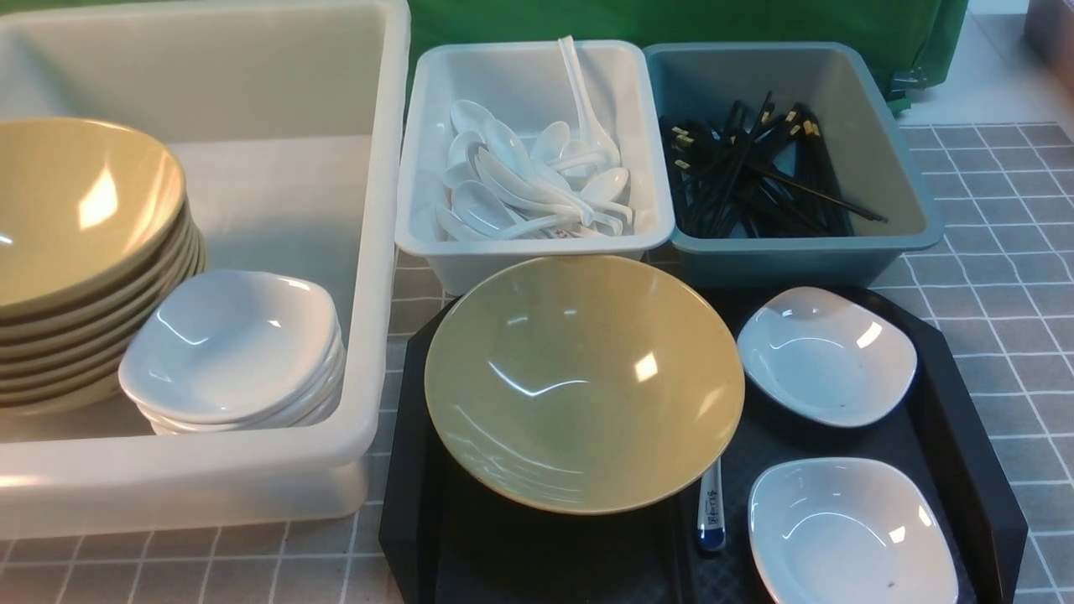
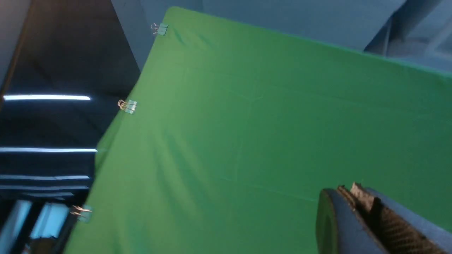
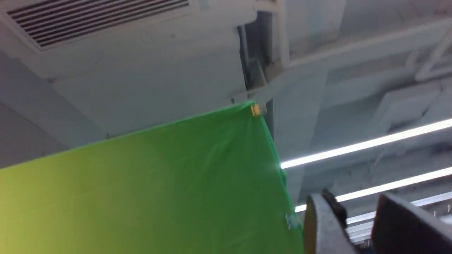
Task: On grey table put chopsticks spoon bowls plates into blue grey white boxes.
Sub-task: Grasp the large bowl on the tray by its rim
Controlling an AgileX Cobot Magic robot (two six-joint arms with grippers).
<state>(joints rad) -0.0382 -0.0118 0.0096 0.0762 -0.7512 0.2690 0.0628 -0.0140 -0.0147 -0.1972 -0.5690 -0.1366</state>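
A tan bowl (image 1: 583,382) fills the left part of the black tray (image 1: 965,394) on the grey gridded worktop (image 1: 1007,277). Two white plates (image 1: 826,356) (image 1: 852,533) lie on the tray's right part, one behind the other. A white spoon (image 1: 711,507) lies on the tray between the bowl and the nearer plate, with only its blue-tipped handle showing and its scoop hidden under the bowl's rim. How far any of these lie from the arms cannot be told, as both wrist cameras point upward. The left end effector (image 2: 353,192) is clenched on nothing in front of a green cloth (image 2: 247,141). The right end effector (image 3: 353,204) stands released and empty, with ceiling lights (image 3: 367,144) visible through its gap. Just left of the tray, an off-white tub (image 1: 369,252) holds a stack of bowls (image 1: 80,252) and a stack of plates (image 1: 231,352); the tub is cut off by the frame. Behind the tray, a white bin (image 1: 428,168) holds spoons (image 1: 529,184) and a blue-grey bin (image 1: 914,193) holds black chopsticks (image 1: 755,176). The tray's near edge is also cut off.
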